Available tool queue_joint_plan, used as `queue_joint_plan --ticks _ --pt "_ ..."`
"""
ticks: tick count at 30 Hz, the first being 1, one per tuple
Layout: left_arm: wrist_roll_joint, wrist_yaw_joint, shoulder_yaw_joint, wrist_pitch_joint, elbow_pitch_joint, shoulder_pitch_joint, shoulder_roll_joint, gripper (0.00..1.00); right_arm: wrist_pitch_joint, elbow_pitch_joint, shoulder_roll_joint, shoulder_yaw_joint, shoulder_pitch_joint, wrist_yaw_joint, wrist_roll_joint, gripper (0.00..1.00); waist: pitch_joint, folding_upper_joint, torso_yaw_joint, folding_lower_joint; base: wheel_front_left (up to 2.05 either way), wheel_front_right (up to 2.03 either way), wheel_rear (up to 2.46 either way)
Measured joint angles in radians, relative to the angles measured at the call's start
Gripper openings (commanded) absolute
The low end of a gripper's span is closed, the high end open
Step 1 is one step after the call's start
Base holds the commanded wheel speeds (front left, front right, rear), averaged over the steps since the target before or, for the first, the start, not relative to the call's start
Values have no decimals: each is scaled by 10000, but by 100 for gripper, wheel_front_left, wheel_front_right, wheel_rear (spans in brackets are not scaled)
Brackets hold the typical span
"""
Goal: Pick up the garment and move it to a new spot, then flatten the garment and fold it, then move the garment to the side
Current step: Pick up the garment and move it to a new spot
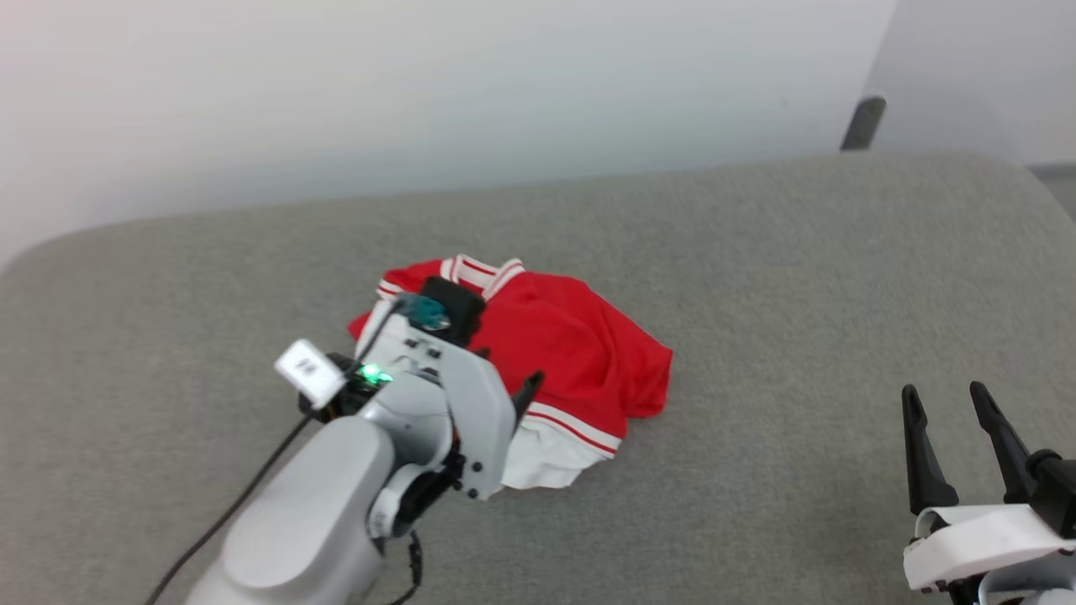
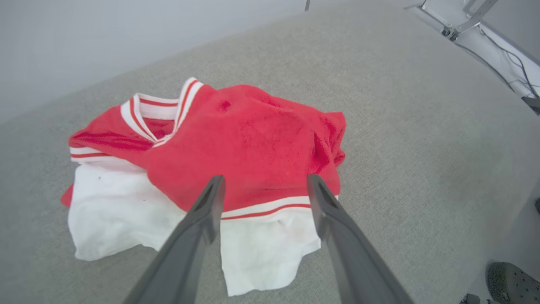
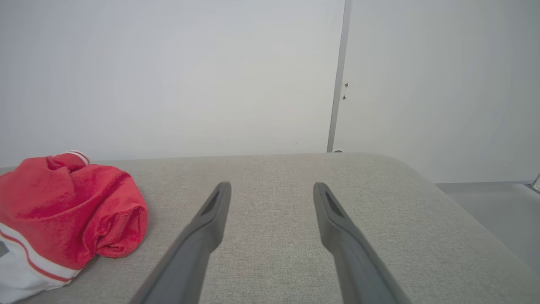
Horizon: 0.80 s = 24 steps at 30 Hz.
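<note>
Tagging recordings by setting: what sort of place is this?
Probably a bare test room: a grey fabric-covered surface, plain white walls, floor cables beside a metal frame, one crumpled garment.

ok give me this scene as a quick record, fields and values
surface: grey fabric top
garment: red, bunched in a heap near the middle, white parts and striped trim showing, not flattened
left end effector: open, fingers aimed at the garment's striped band, gripping nothing
right end effector: open, over bare surface, apart from the garment
task stage: garment not yet picked up
</note>
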Motion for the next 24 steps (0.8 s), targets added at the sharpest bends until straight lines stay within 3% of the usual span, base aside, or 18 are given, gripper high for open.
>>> queue_joint_plan --ticks 12,24 --pt "-205 320 1507 -2734 -1860 1476 1156 100 46 -54 -194 255 356 0 69 100 -921 0 923 0 0 0 0" --pt "-314 719 2842 -5195 -2514 3665 1919 100 -144 405 -316 491 692 0 136 100 -1592 0 1678 0 0 0 0"
